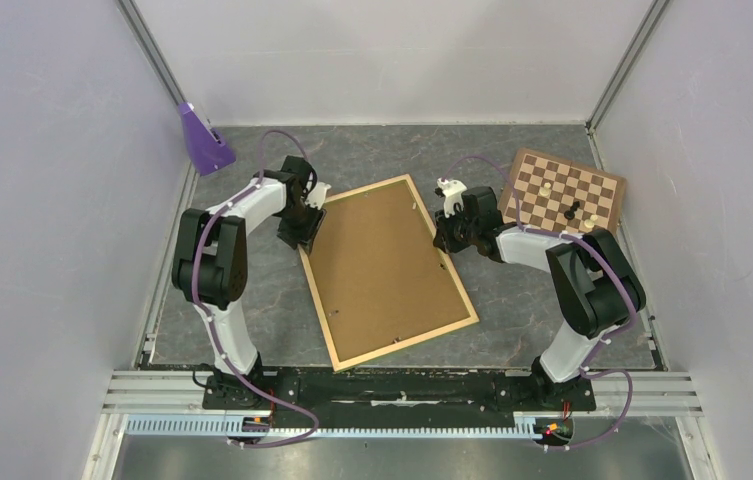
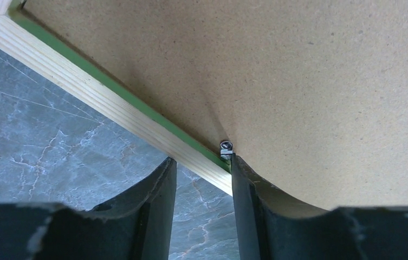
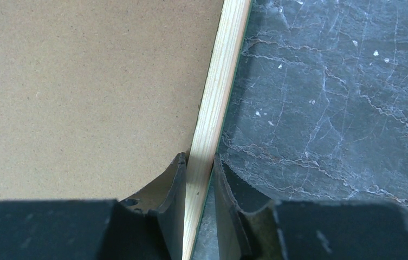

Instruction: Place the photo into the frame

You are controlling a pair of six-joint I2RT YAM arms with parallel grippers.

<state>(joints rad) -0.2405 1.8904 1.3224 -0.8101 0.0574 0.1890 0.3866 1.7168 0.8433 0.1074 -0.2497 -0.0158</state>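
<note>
Frame (image 3: 212, 116) rail between right fingers (image 3: 175, 206) (back up)

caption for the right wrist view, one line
Right gripper pinching the frame by its pale wooden rail, brown hardboard backing beside it.

Table (image 1: 512, 300): dark grey marbled surface, pale walls on three sides. Frame (image 1: 407, 344) lies flat mid-table, pale wood back up, skewed to the table edges, with a brown hardboard panel (image 1: 382, 265) filling its opening. Chessboard (image 1: 562, 190) sits far right, apart from the frame; purple wedge-shaped piece (image 1: 202, 140) in the far left corner.
</note>
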